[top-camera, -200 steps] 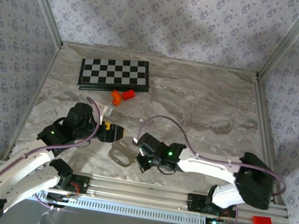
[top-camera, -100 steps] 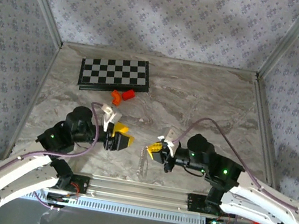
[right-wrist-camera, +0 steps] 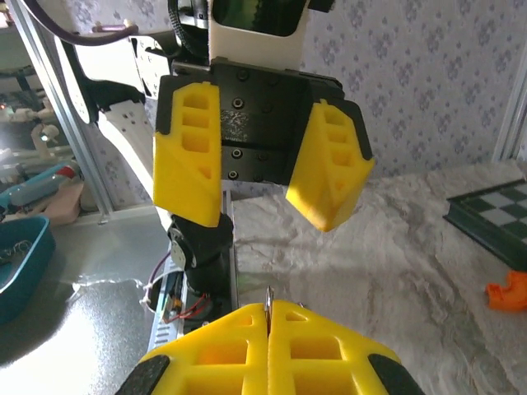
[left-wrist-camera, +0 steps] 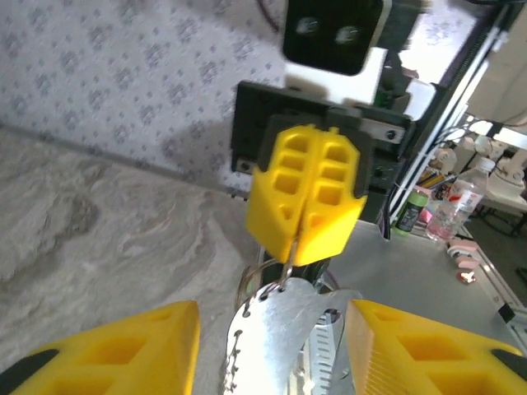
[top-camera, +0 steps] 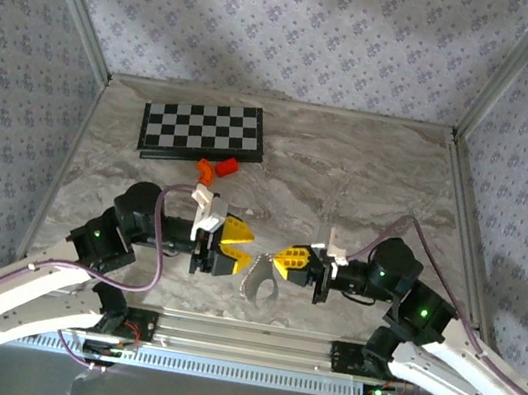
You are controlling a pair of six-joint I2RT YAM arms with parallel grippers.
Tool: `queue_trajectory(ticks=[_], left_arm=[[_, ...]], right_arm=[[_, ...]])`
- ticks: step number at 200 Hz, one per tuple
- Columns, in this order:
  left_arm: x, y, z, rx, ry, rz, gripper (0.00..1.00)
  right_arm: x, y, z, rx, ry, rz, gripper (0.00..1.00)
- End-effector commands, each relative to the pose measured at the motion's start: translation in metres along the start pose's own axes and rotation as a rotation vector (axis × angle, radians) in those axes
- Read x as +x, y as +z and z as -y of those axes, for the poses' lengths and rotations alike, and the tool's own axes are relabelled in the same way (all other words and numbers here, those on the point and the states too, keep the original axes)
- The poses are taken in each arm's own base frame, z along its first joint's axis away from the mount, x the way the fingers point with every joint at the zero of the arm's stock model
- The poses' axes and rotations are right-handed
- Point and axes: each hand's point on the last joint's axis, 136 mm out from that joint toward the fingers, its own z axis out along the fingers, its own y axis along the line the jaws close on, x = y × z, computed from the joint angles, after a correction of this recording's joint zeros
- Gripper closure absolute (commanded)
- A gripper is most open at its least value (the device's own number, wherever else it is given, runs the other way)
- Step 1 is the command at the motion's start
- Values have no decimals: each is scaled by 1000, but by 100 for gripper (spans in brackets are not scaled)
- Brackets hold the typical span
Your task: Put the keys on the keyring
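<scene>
Jaws pinched shut, the right gripper (top-camera: pixel 289 260) holds the keyring (left-wrist-camera: pixel 286 271) by its wire, a silver key (top-camera: pixel 260 283) dangling above the table (top-camera: pixel 367 184). Opposite, the left gripper (top-camera: pixel 235 247) has swung in, jaws half-open and narrowing, seemingly to take the key.

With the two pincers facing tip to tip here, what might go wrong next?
1. The right pincer pinches the wire ring only at its very fingertips; a nudge or pull could twist it loose.
2. The silver key hangs freely below the ring, just beyond the open fingers of the left pincer; closing may catch the key's flat side instead of the ring, or set it swinging.
3. The pincers sit close, so a small overshoot might knock them together.
</scene>
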Motion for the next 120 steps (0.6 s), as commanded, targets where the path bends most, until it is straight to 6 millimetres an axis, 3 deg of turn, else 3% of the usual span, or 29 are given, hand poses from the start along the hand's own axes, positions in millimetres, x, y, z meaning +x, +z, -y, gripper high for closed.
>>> queue_trajectory(ticks=[1, 52, 120], left_arm=[[-26, 2, 19, 72, 135, 44, 53], [-31, 9, 25, 79, 183, 24, 58], [-21, 22, 9, 3, 202, -32, 61]], right_arm=[[-28, -6, -9, -54, -50, 92, 100], [-37, -10, -4, -29, -70, 133, 100], [-37, -10, -1, -15, -76, 137, 100]])
